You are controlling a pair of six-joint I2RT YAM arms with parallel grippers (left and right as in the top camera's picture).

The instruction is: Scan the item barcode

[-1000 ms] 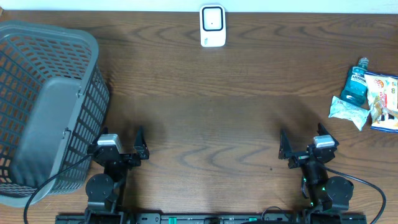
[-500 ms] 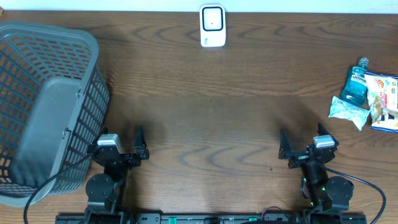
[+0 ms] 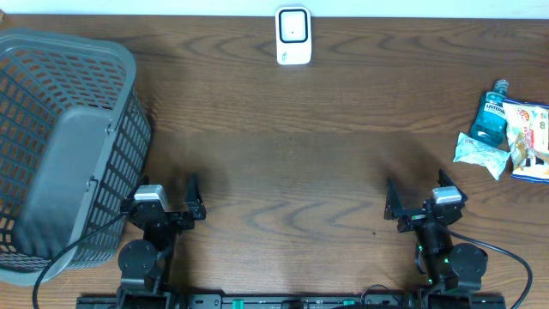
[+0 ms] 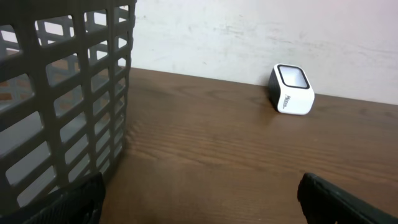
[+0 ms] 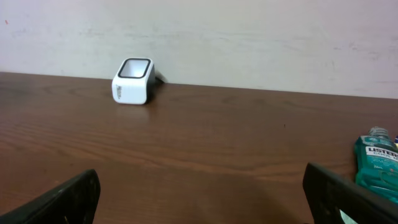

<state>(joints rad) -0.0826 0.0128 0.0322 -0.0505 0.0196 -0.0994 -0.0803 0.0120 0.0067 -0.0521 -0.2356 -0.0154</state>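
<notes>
The white barcode scanner (image 3: 292, 35) stands at the far middle edge of the table, also seen as the scanner (image 4: 291, 89) and the scanner (image 5: 132, 80) from the wrists. The items lie at the far right: a teal mouthwash bottle (image 3: 491, 116), a pale packet (image 3: 480, 153) and a colourful bag (image 3: 532, 137). No barcode shows. My left gripper (image 3: 163, 202) and right gripper (image 3: 419, 199) hover near the front edge, both open and holding nothing, far from the items. In the right wrist view the bottle (image 5: 376, 163) sits beyond the right finger. The left gripper (image 4: 199, 205) and right gripper (image 5: 202, 202) span bare wood.
A large grey mesh basket (image 3: 60, 146) fills the left side, close beside my left gripper; its wall (image 4: 62, 93) fills the left of the left wrist view. A pale wall runs behind the table's far edge.
</notes>
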